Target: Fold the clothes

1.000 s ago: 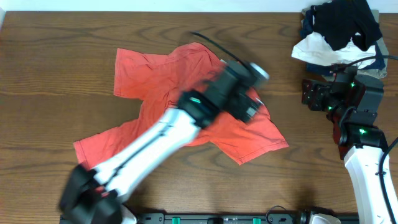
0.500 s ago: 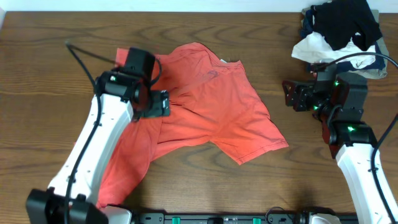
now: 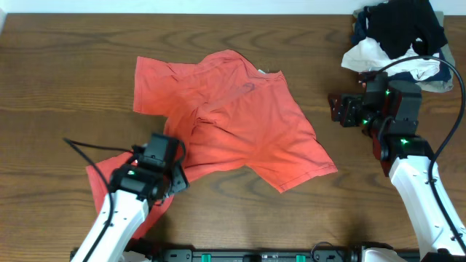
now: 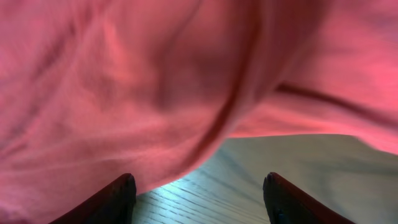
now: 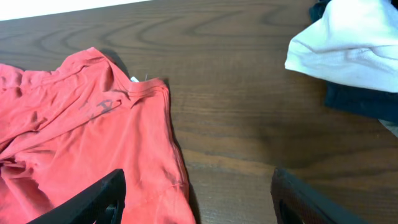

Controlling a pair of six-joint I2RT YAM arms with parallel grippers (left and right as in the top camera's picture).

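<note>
The clothes are one coral-red T-shirt (image 3: pixel 240 124) lying rumpled in the middle of the table, collar toward the back. One sleeve (image 3: pixel 149 80) spreads at the back left, and a flap (image 3: pixel 109 171) trails toward the front left. My left gripper (image 3: pixel 169 151) sits low at the shirt's front-left edge. In the left wrist view the left gripper (image 4: pixel 199 182) is open, with bare wood between its fingers and the red cloth (image 4: pixel 155 81) just ahead. My right gripper (image 3: pixel 337 109) hovers open to the right of the shirt. In its own view the right gripper (image 5: pixel 199 180) holds nothing, and the shirt (image 5: pixel 93 137) lies to the left.
A heap of black, white and navy garments (image 3: pixel 397 36) sits at the back right corner, close behind the right arm. In the right wrist view its white garment (image 5: pixel 348 43) shows at the upper right. Dark wooden tabletop (image 3: pixel 58 109) surrounds the shirt.
The left arm swept from over the shirt's middle, past its left sleeve, down to the front-left edge. Its jaws have narrowed a little. The right gripper has moved a little to the left, toward the shirt.
</note>
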